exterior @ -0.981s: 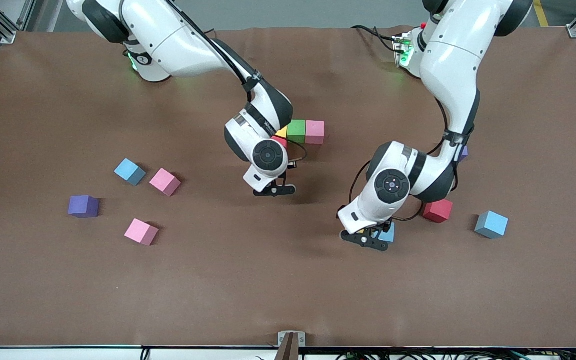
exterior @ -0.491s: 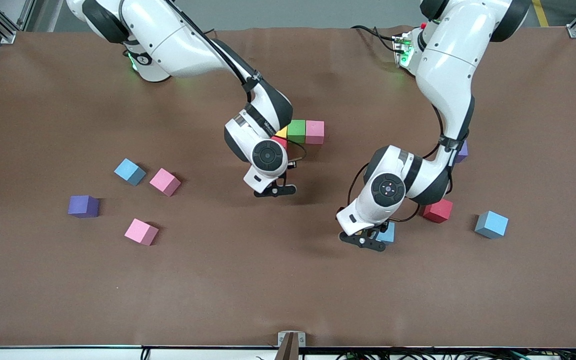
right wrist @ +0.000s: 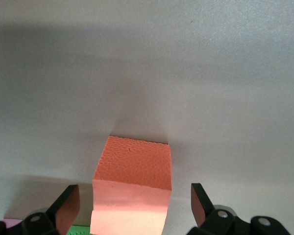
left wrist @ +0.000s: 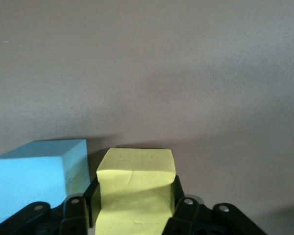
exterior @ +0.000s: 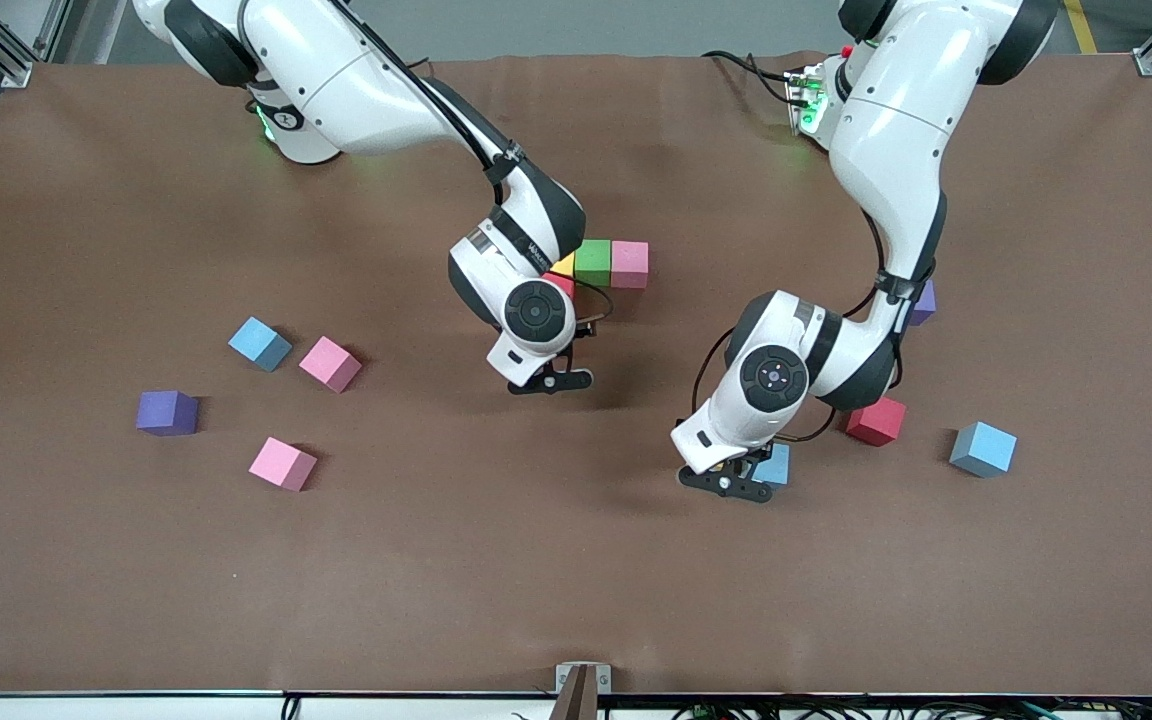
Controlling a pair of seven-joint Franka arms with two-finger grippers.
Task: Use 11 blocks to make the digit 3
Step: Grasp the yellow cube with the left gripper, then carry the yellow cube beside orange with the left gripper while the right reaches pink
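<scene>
In the front view, the left gripper (exterior: pixel 728 478) sits low beside a light blue matte cube (exterior: pixel 774 465); the right gripper (exterior: pixel 548 378) is near the green matte cube (exterior: pixel 593 262) and pink matte cube (exterior: pixel 630 263).

In the left wrist view, the fingers (left wrist: pixel 182 215) close in on a yellow matte cube (left wrist: pixel 135 188).

In the right wrist view, the spread fingers (right wrist: pixel 67 207) flank an orange matte cube (right wrist: pixel 132 183) without touching.

two glossy white arms with black joint bands and round black wrist caps; thin black cables loop alongside; green lights, probably status lamps, glow at both bases.
</scene>
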